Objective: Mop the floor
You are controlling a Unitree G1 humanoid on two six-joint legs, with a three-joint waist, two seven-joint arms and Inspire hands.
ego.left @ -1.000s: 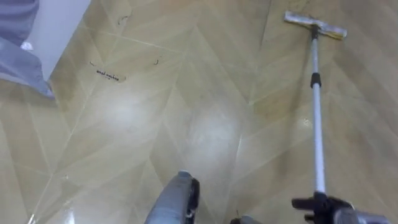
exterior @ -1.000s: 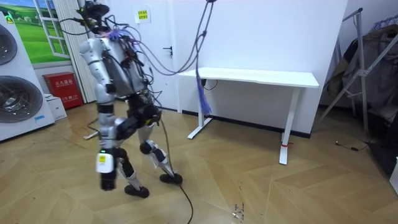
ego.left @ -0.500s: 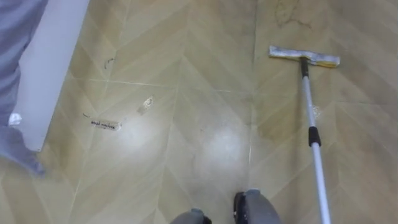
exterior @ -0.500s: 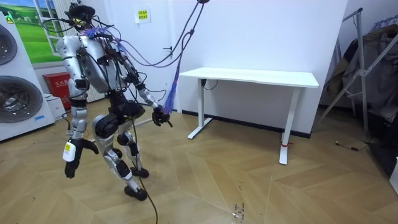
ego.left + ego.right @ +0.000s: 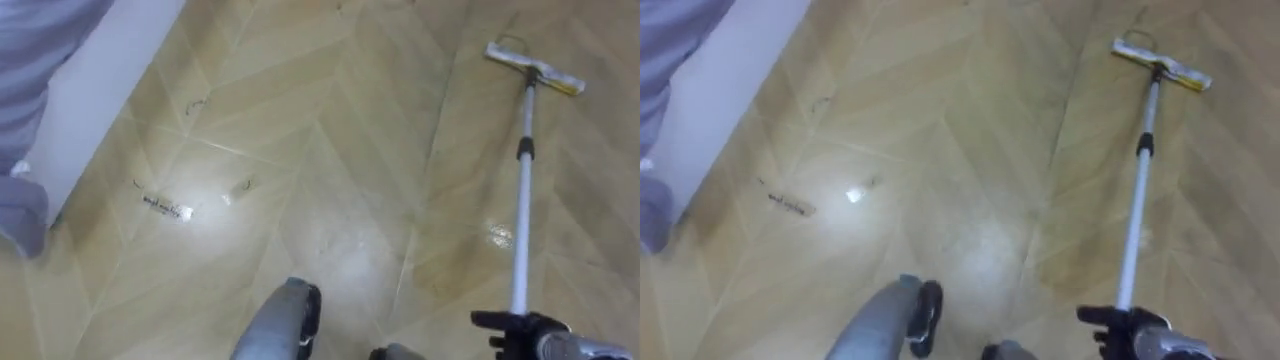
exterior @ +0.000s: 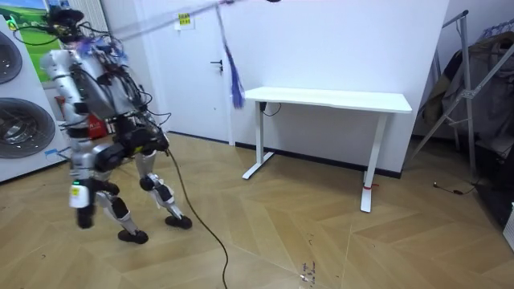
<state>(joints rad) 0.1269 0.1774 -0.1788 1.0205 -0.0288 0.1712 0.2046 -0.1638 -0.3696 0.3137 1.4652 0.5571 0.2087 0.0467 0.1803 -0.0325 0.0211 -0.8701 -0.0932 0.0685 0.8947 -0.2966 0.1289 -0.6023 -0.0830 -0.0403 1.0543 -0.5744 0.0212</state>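
Observation:
A flat mop lies with its pale head (image 5: pixel 535 70) on the wooden floor at the upper right of the eye views. Its silver pole (image 5: pixel 520 210) runs down toward me. My right hand (image 5: pixel 522 330) is curled round the pole's lower end at the bottom right edge. The same head (image 5: pixel 1160 62) and right hand (image 5: pixel 1122 326) show in the right eye view. In the room view I stand mid-stride near the washing machines, and my left hand (image 6: pixel 81 217) hangs low at my side.
A white wall base (image 5: pixel 110 70) and grey cloth (image 5: pixel 30 60) edge the floor at the upper left. Small dark marks (image 5: pixel 165 208) lie on the boards. A white desk (image 6: pixel 329 100), washing machines (image 6: pixel 16 120), a red box (image 6: pixel 80 112) and a drying rack (image 6: pixel 474 88) stand around.
I have walked toward the room view's left, closer to the washing machines. The eye views shifted with my steps. The mop pole stays in my right hand.

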